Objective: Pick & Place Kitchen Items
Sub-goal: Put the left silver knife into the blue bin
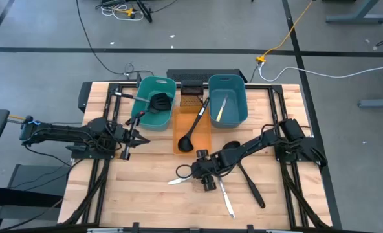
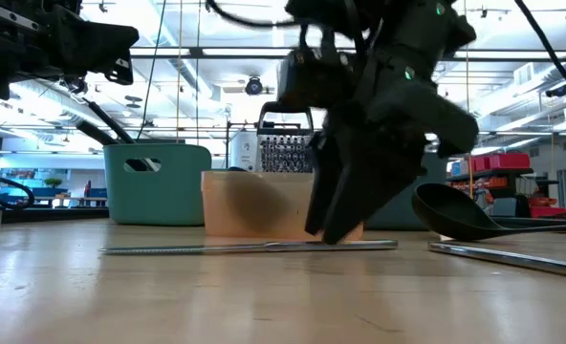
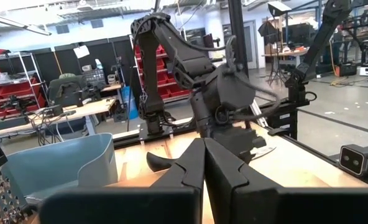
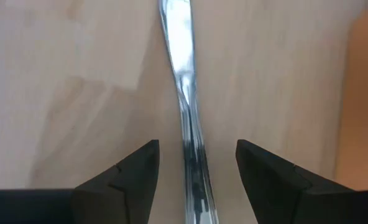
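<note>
Below, wooden table [image 1: 153, 194]; right fingers [image 4: 134, 171] apart astride knife [image 4: 187, 112], left fingers [image 3: 190, 168] together.

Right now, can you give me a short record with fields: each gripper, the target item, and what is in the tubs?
right gripper: open, fingers either side of the target, low over the table
target: silver metal table knife, flat on the wooden table
left gripper: shut, empty, waiting near the teal plastic tubs
orange plastic tub: holds a black long-handled ladle
</note>
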Controlling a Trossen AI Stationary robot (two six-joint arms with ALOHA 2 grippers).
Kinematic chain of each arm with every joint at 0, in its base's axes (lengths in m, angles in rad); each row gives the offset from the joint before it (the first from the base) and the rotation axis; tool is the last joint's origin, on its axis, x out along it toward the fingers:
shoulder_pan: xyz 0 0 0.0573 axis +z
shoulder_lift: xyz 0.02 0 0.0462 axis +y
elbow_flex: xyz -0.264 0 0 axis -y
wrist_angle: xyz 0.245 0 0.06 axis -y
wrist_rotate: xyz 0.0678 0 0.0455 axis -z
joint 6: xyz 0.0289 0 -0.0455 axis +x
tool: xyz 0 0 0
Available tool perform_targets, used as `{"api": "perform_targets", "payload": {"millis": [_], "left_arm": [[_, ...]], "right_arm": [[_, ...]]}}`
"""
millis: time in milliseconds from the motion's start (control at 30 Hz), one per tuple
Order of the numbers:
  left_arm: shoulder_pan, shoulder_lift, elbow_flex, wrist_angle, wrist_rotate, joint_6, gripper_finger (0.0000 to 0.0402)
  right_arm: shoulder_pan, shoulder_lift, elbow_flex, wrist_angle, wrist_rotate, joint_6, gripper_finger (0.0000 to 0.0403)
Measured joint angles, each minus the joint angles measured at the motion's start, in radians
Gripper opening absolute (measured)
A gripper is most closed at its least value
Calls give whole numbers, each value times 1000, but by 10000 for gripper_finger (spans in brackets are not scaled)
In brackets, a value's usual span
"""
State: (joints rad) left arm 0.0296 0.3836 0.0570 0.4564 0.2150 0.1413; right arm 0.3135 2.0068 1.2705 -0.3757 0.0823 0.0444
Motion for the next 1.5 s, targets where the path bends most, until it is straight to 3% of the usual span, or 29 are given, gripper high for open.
{"api": "perform_targets", "payload": {"millis": [400,1200,1500], "left_arm": [[0,0,0,0,0,0,12],[0,0,0,0,0,-7,13],[0,0,0,0,10,-7,14]], "right_arm": [[0,-5,-54,40,25,20,211],[6,34,-56,43,-68,68,64],[6,31,-56,41,-59,71,86]]}}
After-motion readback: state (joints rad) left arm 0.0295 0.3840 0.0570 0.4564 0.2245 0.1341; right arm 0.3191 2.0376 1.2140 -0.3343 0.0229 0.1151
